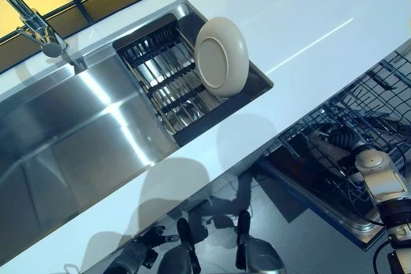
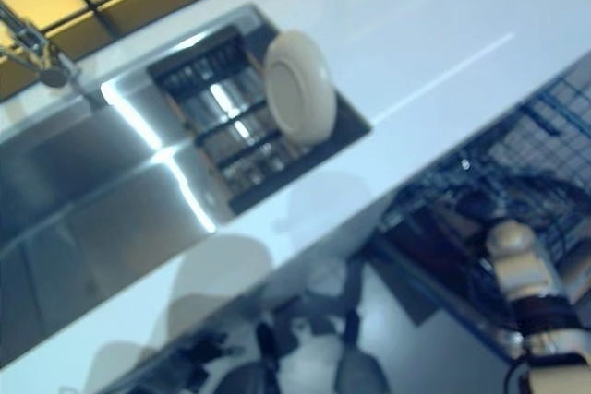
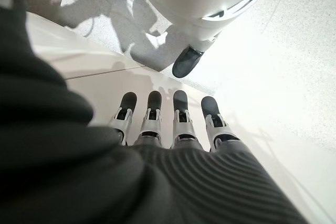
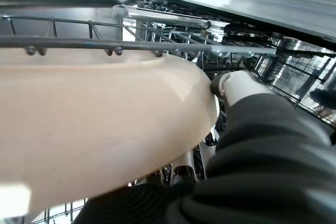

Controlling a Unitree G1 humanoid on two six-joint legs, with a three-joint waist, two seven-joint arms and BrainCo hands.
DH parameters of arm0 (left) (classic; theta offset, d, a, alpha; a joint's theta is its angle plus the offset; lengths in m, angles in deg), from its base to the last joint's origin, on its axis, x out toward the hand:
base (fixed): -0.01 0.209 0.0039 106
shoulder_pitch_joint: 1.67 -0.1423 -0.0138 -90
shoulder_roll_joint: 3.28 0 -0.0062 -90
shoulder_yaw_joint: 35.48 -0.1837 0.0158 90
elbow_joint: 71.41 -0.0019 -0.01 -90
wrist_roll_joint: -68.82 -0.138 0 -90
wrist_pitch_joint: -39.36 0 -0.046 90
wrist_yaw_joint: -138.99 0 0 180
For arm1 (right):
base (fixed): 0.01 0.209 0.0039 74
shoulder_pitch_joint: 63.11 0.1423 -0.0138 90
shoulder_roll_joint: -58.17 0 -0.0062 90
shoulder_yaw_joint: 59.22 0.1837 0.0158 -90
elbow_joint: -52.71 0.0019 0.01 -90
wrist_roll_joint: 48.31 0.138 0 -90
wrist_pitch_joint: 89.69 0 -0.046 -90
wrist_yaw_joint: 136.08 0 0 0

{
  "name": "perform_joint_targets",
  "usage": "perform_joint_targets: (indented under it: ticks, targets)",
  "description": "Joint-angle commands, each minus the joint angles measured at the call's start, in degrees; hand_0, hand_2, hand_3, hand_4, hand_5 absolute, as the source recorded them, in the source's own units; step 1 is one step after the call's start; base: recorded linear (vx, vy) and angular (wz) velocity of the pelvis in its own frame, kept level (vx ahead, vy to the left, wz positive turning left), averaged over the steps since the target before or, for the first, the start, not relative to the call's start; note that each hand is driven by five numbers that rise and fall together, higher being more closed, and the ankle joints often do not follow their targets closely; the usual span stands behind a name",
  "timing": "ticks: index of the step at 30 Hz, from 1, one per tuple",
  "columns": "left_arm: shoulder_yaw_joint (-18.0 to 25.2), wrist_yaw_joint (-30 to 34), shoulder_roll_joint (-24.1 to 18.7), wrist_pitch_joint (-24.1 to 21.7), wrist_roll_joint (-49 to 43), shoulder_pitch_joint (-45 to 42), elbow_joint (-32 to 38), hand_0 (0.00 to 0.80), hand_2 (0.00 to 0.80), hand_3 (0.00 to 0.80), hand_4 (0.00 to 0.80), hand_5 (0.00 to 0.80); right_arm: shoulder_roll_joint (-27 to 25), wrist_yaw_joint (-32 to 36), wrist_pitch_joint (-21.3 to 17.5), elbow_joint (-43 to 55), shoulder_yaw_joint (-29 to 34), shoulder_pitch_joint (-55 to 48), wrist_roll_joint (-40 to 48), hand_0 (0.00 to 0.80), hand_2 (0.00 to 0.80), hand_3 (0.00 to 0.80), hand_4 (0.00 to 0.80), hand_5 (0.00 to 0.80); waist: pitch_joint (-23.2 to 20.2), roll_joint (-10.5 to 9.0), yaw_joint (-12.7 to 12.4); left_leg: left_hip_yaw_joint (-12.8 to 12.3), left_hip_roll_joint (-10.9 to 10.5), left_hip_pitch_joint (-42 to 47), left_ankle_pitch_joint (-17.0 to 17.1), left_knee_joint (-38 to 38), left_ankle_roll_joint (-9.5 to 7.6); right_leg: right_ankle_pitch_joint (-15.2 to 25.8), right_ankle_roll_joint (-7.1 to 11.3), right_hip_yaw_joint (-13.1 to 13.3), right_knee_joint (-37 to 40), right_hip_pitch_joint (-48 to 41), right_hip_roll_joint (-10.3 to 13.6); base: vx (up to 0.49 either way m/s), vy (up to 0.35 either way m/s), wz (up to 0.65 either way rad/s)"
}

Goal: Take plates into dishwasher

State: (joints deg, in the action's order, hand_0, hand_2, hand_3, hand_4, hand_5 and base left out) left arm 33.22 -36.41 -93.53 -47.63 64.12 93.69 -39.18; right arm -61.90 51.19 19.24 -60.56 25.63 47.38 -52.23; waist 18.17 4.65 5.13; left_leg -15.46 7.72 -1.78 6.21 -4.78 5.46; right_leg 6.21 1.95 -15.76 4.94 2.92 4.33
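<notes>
Kitchen: sink (image 1: 77,152), faucet (image 1: 35,27), dishwasher rack (image 1: 359,113)

A cream plate (image 1: 222,56) leaned upright in the dark drying rack (image 1: 168,81) set in the steel sink (image 1: 77,145), beside the white counter (image 1: 308,30).

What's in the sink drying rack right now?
One cream plate stands on edge at the far end of the drying rack. The rest of its slots look empty. The slots behind the plate are hidden.
</notes>
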Motion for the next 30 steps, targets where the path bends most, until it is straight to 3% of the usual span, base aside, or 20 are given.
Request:
perform_joint_targets:
  ticks: [1, 9, 12, 13, 14, 15, 30]
  targets:
    - [-0.64, -0.53, -4.55, -0.16, 1.51, 5.57, 0.75, 0.0, 0.0, 0.0, 0.0, 0.0, -0.43, 0.79, 0.51, -2.17, -3.23, 0.92, -2.64, 0.8, 0.8, 0.8, 0.8, 0.8, -0.86, -4.52, -0.56, -2.11, 1.96, -0.74, 1.7, -0.04, 2.29, -3.81, 1.87, 1.21, -2.72, -1.64, 1.86, 0.002, -0.004, 0.09]
    - [-0.33, -0.14, -4.85, -0.08, 0.92, 5.68, 0.92, 0.0, 0.0, 0.0, 0.0, 0.0, 0.03, 1.68, 1.25, -3.36, -3.67, 0.16, -2.98, 0.8, 0.8, 0.8, 0.8, 0.8, -0.88, -5.04, -0.85, -1.94, 1.96, -0.5, 1.63, -0.07, 2.17, -3.75, 1.94, 0.96, -2.53, -2.09, 1.72, 0.001, 0.0, 0.02]
    - [-0.29, -0.05, -4.88, 0.15, 0.87, 5.83, 1.04, 0.0, 0.0, 0.0, 0.0, 0.0, 0.21, 1.5, 1.73, -3.28, -3.78, 0.09, -3.18, 0.712, 0.712, 0.712, 0.712, 0.712, -0.89, -5.13, -0.87, -1.98, 1.98, -0.39, 1.62, -0.09, 2.14, -3.69, 1.95, 0.96, -2.48, -2.16, 1.67, 0.0, 0.0, 0.0]
    - [-0.34, -0.04, -4.84, 0.3, 0.84, 5.83, 1.08, 0.0, 0.0, 0.0, 0.0, 0.0, 0.26, 1.5, 1.91, -3.56, -3.79, 0.06, -3.22, 0.584, 0.584, 0.584, 0.584, 0.584, -1.03, -5.24, -0.91, -2.01, 1.95, -0.32, 1.61, -0.11, 2.09, -3.65, 1.94, 0.96, -2.37, -2.32, 1.6, 0.0, 0.0, 0.0]
    - [-0.24, 0.03, -4.95, 0.27, 0.77, 5.72, 1.08, 0.0, 0.0, 0.0, 0.0, 0.0, 0.25, 1.45, 1.94, -3.71, -3.67, -0.16, -3.18, 0.398, 0.398, 0.398, 0.398, 0.398, -1.09, -5.36, -0.94, -2.0, 1.99, -0.28, 1.61, -0.11, 2.06, -3.62, 1.94, 0.98, -2.31, -2.42, 1.51, 0.0, 0.0, 0.0]
    - [-0.17, 0.06, -4.98, 0.24, 0.67, 5.65, 1.07, 0.0, 0.0, 0.0, 0.0, 0.0, 0.26, 1.27, 2.08, -3.69, -3.59, -0.3, -3.18, 0.0, 0.0, 0.0, 0.0, 0.0, -1.11, -5.43, -0.99, -1.99, 1.99, -0.27, 1.62, -0.1, 2.05, -3.62, 1.95, 0.98, -2.26, -2.49, 1.48, 0.0, 0.0, 0.0]
    - [0.15, -0.08, -5.08, 0.32, 0.1, 5.33, 0.72, 0.0, 0.0, 0.0, 0.0, 0.0, -0.21, -1.04, 3.11, -2.69, -1.2, -1.21, -1.54, 0.0, 0.0, 0.0, 0.0, 0.0, -1.49, -6.48, -1.07, -2.01, 2.19, 0.41, 1.21, -0.04, 1.71, -3.64, 2.04, 1.18, -2.03, -3.25, 0.99, 0.0, 0.0, 0.0]
